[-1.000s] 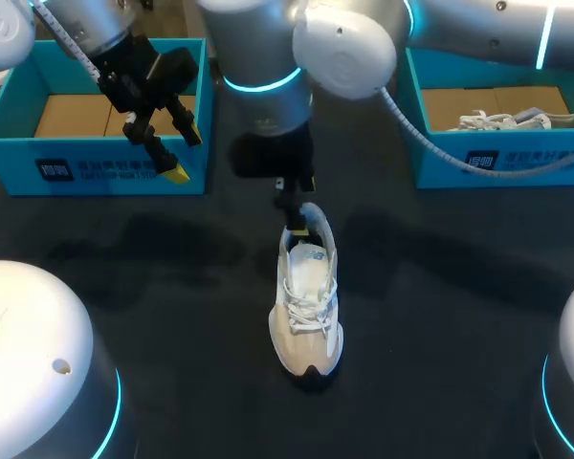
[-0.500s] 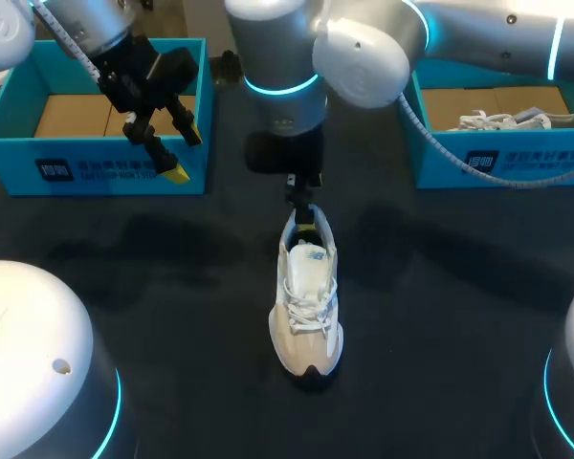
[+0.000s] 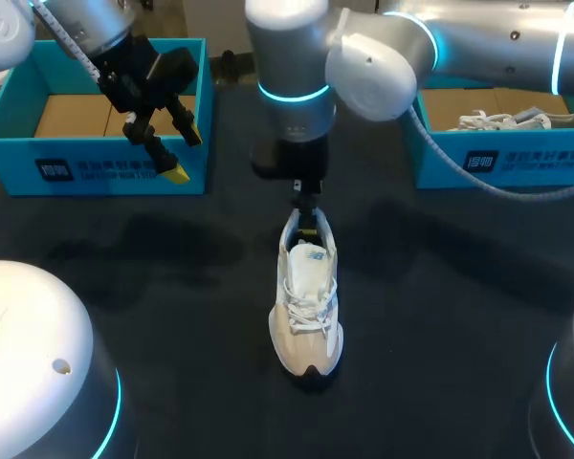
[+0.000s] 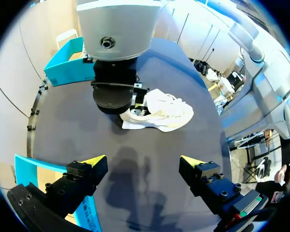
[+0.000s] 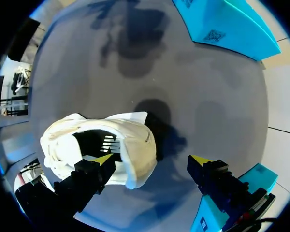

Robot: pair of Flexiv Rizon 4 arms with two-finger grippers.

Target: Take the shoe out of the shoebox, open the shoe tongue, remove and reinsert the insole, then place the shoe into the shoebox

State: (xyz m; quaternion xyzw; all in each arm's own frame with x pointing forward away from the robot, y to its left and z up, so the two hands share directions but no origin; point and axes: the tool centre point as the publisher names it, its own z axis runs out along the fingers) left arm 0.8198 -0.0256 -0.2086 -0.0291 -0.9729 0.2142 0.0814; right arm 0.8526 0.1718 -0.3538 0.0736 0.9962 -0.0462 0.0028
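- The dark table [image 3: 124, 287] fills the scene, with a bright blue shoebox at each far corner.
- Our right arm [image 3: 383, 57] reaches in past the middle, and its wrist hangs straight above the heel of the shoe.
- The left shoebox [image 3: 96, 174] shows only a brown cardboard floor. The right shoebox [image 3: 502, 164] holds a second white shoe [image 3: 497, 120].
- The shoe [image 3: 306, 306] stands upright on its sole near the middle of the table, well apart from both boxes. Its toe points toward us and its heel points away.
- It is a white and cream sneaker with white laces, a pale tongue and a dark patch at the toe.
- Our right gripper [image 3: 308, 208] is spread wide with nothing clamped. One yellow tip sits at the collar of the shoe's opening, and the other is beside the shoe over bare table. We cannot tell whether the near finger touches the shoe.
- Our left gripper [image 3: 182, 153] hangs over the front right corner of the left shoebox. Its fingers are wide apart and hold nothing, and the shoe is well to its right and nearer to us.
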